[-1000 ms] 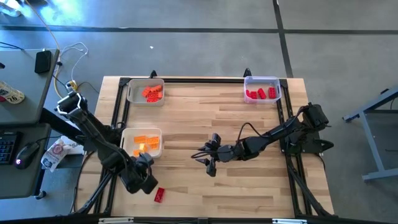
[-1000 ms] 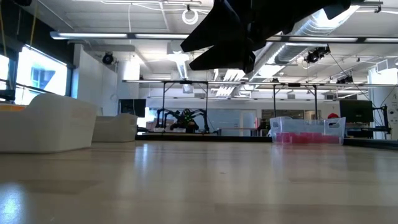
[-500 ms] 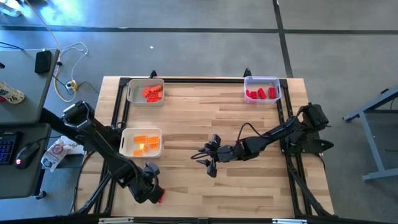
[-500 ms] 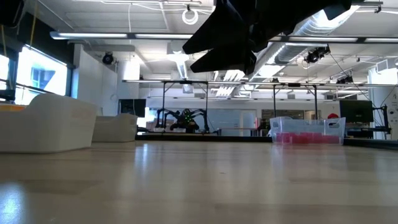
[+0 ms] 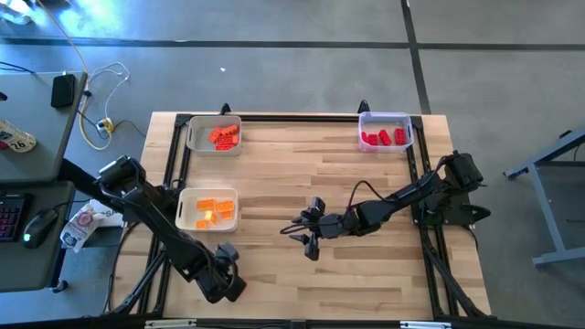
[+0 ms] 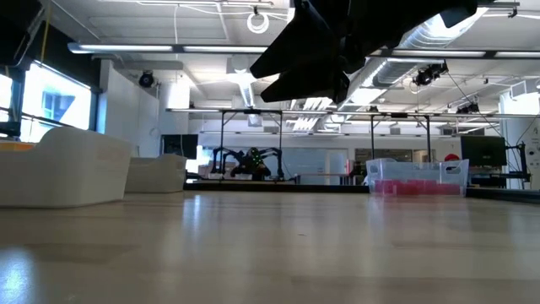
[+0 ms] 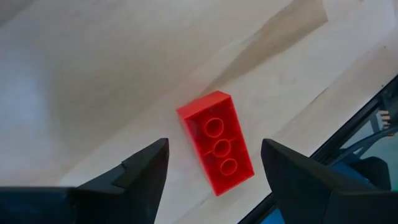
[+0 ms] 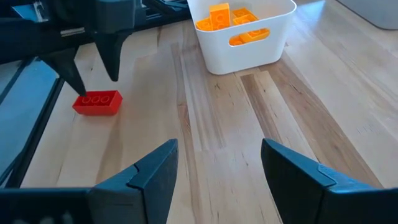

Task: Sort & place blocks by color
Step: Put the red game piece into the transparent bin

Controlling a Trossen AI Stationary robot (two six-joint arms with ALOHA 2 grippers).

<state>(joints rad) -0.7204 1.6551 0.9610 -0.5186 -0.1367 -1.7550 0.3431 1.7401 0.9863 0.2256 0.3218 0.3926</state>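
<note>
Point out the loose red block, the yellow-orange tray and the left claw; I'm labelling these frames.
loose red block (image 7: 217, 142): left wrist view, studded top face.
yellow-orange tray (image 8: 249, 46): right wrist view, white side wall.
left claw (image 8: 92, 70): right wrist view, midway between its open fingertips, above the block.

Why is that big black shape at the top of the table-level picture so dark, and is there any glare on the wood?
Low view: the black shape is an arm hanging close to the camera, silhouetted against bright ceiling lights; the table shows pale sheen. Left wrist view: the red block is sharp, the left gripper open around it, and a soft shadow crosses the wood.
</note>
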